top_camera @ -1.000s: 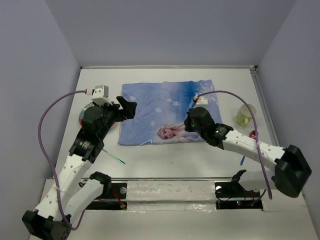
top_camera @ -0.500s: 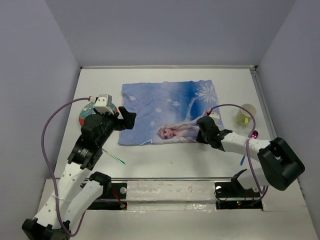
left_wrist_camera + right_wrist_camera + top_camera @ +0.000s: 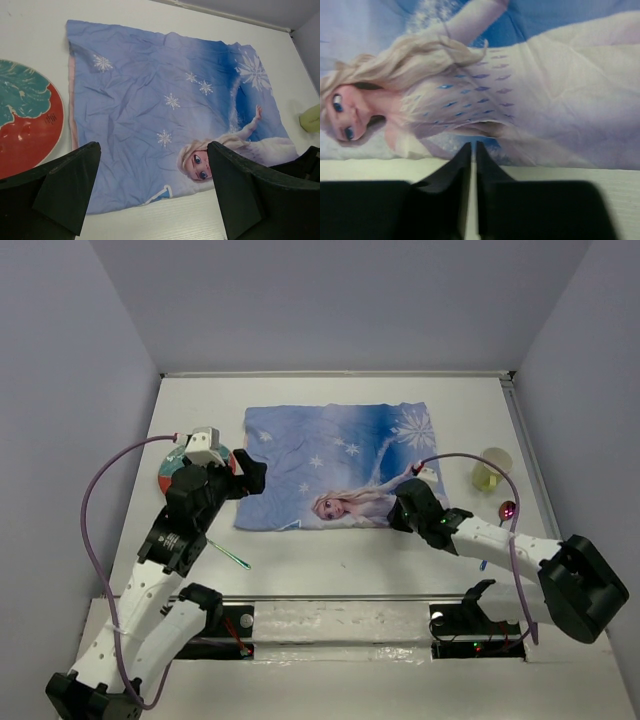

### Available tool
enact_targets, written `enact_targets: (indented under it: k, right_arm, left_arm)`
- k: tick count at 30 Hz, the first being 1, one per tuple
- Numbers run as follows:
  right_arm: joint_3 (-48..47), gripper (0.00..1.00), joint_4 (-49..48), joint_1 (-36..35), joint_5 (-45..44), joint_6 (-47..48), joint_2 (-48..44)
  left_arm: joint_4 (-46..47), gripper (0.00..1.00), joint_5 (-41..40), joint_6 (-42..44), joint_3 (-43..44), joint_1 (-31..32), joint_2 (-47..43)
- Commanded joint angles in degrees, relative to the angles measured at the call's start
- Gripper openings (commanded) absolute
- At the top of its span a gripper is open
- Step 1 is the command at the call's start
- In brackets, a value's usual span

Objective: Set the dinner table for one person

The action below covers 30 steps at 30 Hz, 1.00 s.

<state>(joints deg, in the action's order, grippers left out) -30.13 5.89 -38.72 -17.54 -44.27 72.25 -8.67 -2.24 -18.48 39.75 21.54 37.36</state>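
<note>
The dinner table (image 3: 330,565) is a flat off-white surface. The blue princess mat (image 3: 335,465) lies spread on it, slightly wrinkled. My right gripper (image 3: 398,512) is low at the mat's near edge. In the right wrist view (image 3: 472,145) its jaws are pinched nearly shut on the mat's edge (image 3: 490,132), which bulges up a little there. My left gripper (image 3: 250,475) hovers open and empty over the mat's left side. In the left wrist view (image 3: 152,150) its jaws stand wide apart above the mat (image 3: 170,100).
A red and teal plate (image 3: 175,468) sits left of the mat, also in the left wrist view (image 3: 25,120). A green-tipped utensil (image 3: 228,556) lies near left. A yellow-green cup (image 3: 490,470), a magenta piece (image 3: 507,508) and a blue utensil (image 3: 484,562) are at right.
My right gripper moved from over the mat's right part back to its near edge, and the mat's right side now lies spread out. My left arm shifted slightly.
</note>
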Motion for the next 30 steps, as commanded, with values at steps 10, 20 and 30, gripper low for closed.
enact_targets:
  k: [10,20,30]
  right_arm:
    - [-6.3,0.47,0.2,-1.4,8.7,12.4,-13.0]
    - [-3.4,0.47,-4.7,-3.1,13.3,13.1,-15.3]
    - [-2.5,0.47,-7.8,-4.2,14.3,12.7,-14.6]
  left_arm:
    - [7.5,0.99,9.3,-20.2,-13.1,-27.7,3.0]
    - [9.7,0.97,5.9,-28.5,-20.6,-34.8,6.3]
    - [19.4,0.91,0.9,-32.9,-24.1,-34.9,15.8]
